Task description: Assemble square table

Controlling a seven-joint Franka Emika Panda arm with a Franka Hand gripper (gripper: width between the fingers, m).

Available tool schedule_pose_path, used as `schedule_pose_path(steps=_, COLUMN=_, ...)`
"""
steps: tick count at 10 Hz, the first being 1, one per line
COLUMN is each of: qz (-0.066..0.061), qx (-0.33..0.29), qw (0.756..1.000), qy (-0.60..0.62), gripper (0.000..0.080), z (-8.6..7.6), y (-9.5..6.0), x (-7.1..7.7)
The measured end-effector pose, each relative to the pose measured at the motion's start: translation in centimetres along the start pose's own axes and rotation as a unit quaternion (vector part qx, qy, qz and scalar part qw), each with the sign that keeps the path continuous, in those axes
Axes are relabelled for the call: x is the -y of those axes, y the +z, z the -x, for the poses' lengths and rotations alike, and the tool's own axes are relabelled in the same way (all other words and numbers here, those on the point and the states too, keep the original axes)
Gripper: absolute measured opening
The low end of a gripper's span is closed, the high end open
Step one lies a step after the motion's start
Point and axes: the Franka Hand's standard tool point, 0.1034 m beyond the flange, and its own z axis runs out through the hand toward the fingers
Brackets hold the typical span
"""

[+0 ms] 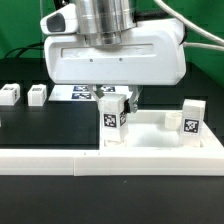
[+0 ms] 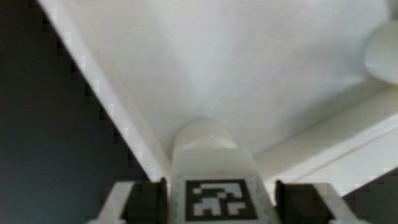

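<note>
Square table slab (image 1: 150, 135) is lying flat on the black worktop (image 1: 50, 125), on the exterior view's right, with its rimmed side facing up. The end effector (image 1: 116, 100) is hanging over the slab's corner on the exterior view's left. It is gripping an upright tagged leg block (image 1: 113, 116), with the fingers (image 2: 134, 203) pressing against both of its sides. The wrist view is showing the block's rounded far end (image 2: 210, 138) pointing at the slab (image 2: 214, 70) where two raised rims are meeting. Whether it is seated in a socket cannot be told.

A second leg block (image 1: 192, 115) is standing upright on the slab's far right, clear of the held one. Two loose leg blocks (image 1: 10, 95) (image 1: 38, 94) are resting on the worktop at the left, well apart from the slab. The L-shaped rail (image 1: 50, 162) is running along the front, bounding the slab's near edge. The marker board (image 1: 68, 92) is lying behind, partly hidden by the arm's broad white body.
</note>
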Motion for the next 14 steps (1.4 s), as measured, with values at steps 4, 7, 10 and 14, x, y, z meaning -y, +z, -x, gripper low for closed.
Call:
schedule_pose_path(steps=4, qz=-0.001, qx=-0.004, qw=0.981, qy=0.193, gripper=0.0290, z=-0.1, y=0.2, x=1.0)
schedule_pose_path(steps=7, qz=-0.017, qx=-0.017, qw=0.914, qy=0.405, gripper=0.0290, z=0.0, y=0.5, x=1.8)
schedule_pose_path(steps=10, qz=-0.050, qx=-0.014, qw=0.843, qy=0.536, gripper=0.0290, z=-0.5, y=0.4, x=1.8)
schedule_pose_path(steps=14, qz=-0.046, qx=-0.017, qw=0.896, qy=0.441, gripper=0.0508, z=-0.6, y=0.5, x=1.2)
